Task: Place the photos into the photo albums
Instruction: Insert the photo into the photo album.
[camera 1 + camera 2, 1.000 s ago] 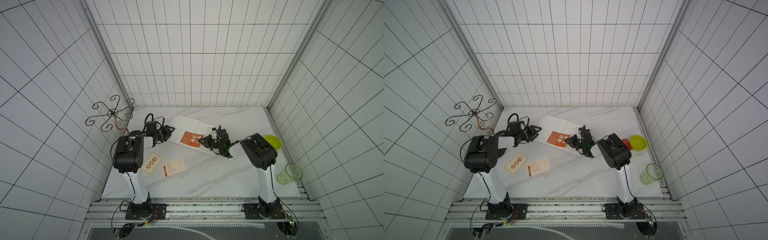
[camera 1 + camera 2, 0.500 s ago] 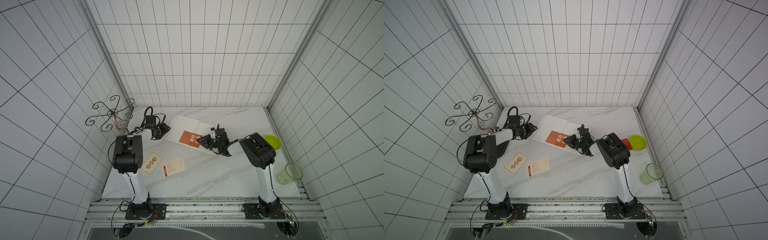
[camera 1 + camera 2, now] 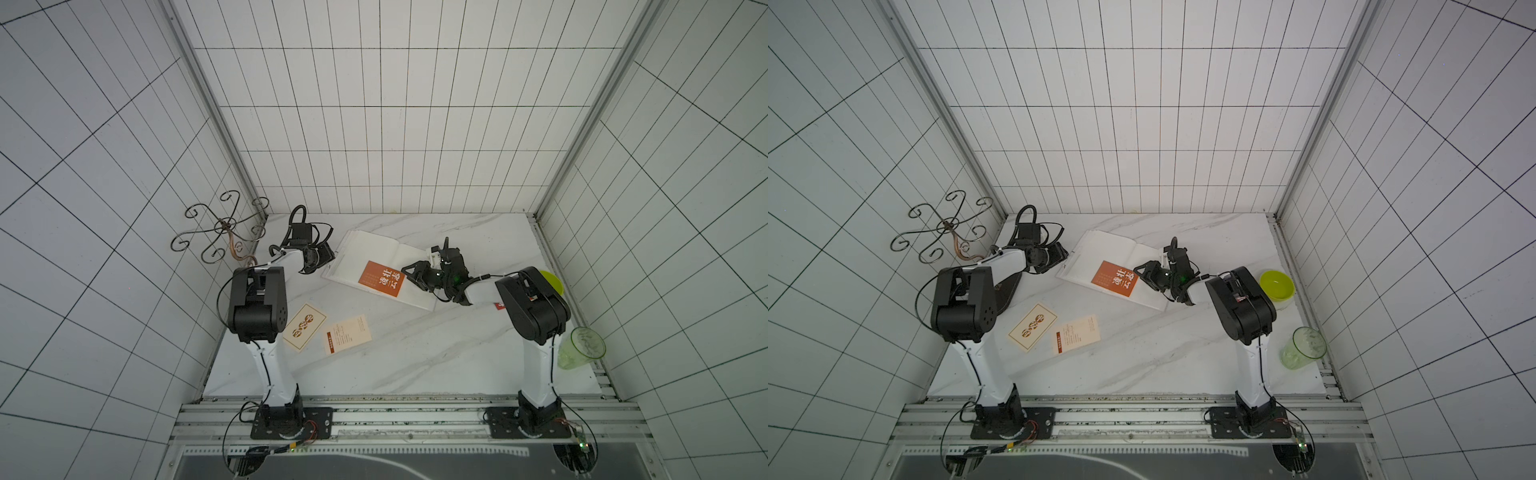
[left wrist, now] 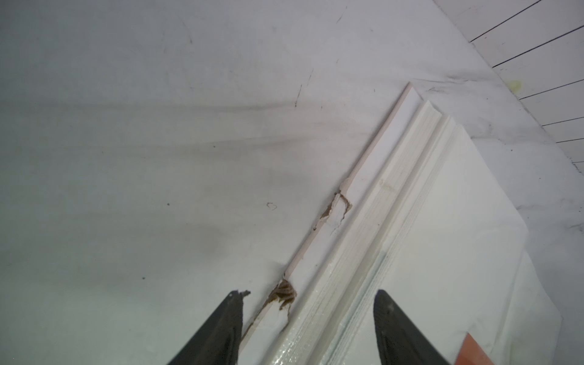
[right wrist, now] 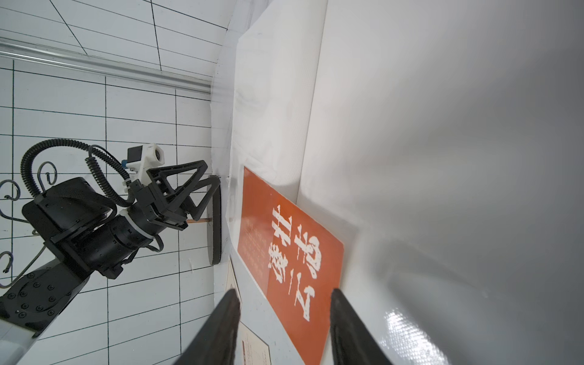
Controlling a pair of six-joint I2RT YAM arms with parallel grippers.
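Note:
The photo album [image 3: 374, 249] lies open at the back of the table, cream pages up. An orange photo [image 3: 381, 279] with white characters lies flat on its near page, as the right wrist view also shows the orange photo [image 5: 284, 240]. My right gripper [image 3: 410, 276] hangs open just right of that card, jaws apart over its end [image 5: 282, 294]. My left gripper [image 3: 326, 255] is open at the album's left edge, its jaws either side of the torn cover and page block [image 4: 395, 202], midpoint [image 4: 311, 297]. Two cream photos [image 3: 304, 332] [image 3: 347, 340] lie on the table in front of the left arm.
A wrought-iron scroll stand [image 3: 224, 232] rises at the back left. A lime bowl [image 3: 1277, 284] and a green glass cup [image 3: 582, 347] stand by the right wall. Something red [image 3: 498, 306] peeks from under the right arm.
My right gripper has gone from shut to open, letting go of the orange photo onto the page. The left gripper has shifted outward at the album's left edge.

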